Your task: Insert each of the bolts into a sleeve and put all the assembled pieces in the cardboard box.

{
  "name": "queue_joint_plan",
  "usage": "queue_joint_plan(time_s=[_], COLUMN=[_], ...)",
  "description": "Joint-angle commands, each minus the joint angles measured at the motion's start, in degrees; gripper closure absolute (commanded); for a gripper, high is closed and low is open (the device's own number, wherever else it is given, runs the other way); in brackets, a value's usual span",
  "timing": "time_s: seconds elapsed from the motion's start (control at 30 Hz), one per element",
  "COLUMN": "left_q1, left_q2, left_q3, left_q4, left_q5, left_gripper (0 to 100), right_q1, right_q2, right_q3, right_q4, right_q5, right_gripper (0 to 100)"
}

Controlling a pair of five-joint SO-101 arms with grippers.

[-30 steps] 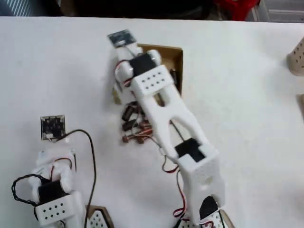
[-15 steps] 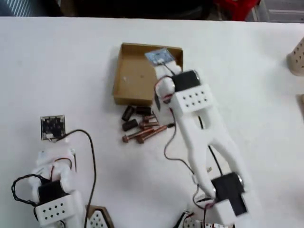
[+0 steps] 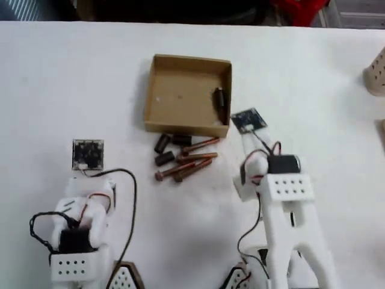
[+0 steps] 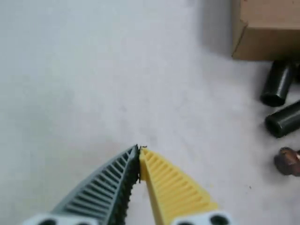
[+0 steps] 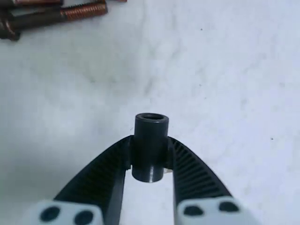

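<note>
My right gripper (image 5: 149,143) is shut on a short black sleeve (image 5: 151,129), held upright with its open bore facing up, just above the white table. The right arm (image 3: 283,189) sits to the right of a pile of several copper bolts (image 3: 191,161) and three black sleeves (image 3: 163,150). Behind that pile stands the cardboard box (image 3: 157,90), with one dark piece (image 3: 218,98) lying inside by its right wall. My left gripper (image 4: 139,153) is shut on nothing, over bare table left of the pile; the left arm (image 3: 75,241) is at the near left.
From the left wrist, the box corner (image 4: 265,37), two black sleeves (image 4: 280,101) and a bolt head (image 4: 287,161) lie ahead. Bolts (image 5: 51,15) lie beyond the right gripper. A beige object (image 3: 376,72) stands at the right edge. Cables trail from both arms.
The right arm has drawn back from over the box toward the near right, uncovering the box and the pile. The left arm has shifted slightly right and forward.
</note>
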State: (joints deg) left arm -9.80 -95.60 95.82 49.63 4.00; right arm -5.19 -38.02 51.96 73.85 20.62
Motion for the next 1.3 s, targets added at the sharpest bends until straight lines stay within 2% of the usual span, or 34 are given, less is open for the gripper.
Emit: queue_joint_plan(time_s=[0.0, 0.17, 0.33, 0.43, 0.53, 0.77, 0.93, 1.0, 1.13, 1.27], left_q1=[6.73, 9.36, 9.80, 13.49, 20.26, 34.51, 41.63, 44.79, 44.70, 41.01], left_q2=[-0.31, 4.97, 24.75, 34.86, 40.40, 42.95, 42.95, 42.95, 43.03, 43.03], left_q3=[-8.53, -18.64, -32.53, -38.07, -40.62, -37.10, -26.90, -22.95, -20.92, -20.75], left_q4=[0.18, 0.26, 0.35, 0.53, 1.49, 0.70, -8.53, -12.92, -17.76, -18.11], left_q5=[6.95, 8.26, 14.77, 18.81, 23.21, 33.05, 35.78, 35.69, 35.60, 35.60], left_gripper=[98, 98, 98, 98, 98, 97, 86, 88, 98, 98], right_q1=[2.95, 5.23, 6.37, 6.37, 6.46, 6.55, 6.55, 6.55, 6.55, 6.20], right_q2=[-5.41, -6.37, -6.37, -6.37, -6.37, -6.37, -6.37, -6.37, -6.37, -6.37], right_q3=[6.24, 9.05, 9.58, 9.58, 9.93, 12.13, 13.10, 13.10, 13.10, 14.33], right_q4=[-4.26, -4.62, -4.79, -4.79, -4.79, -4.88, -6.81, -6.81, -6.81, -7.52], right_q5=[1.67, 1.76, 1.76, 1.76, 1.85, 7.38, 7.38, 7.38, 7.91, 11.08], right_gripper=[98.1, 98.1, 98.1, 98.1, 98.1, 98.1, 98.1, 98.1, 98.1, 98.1])
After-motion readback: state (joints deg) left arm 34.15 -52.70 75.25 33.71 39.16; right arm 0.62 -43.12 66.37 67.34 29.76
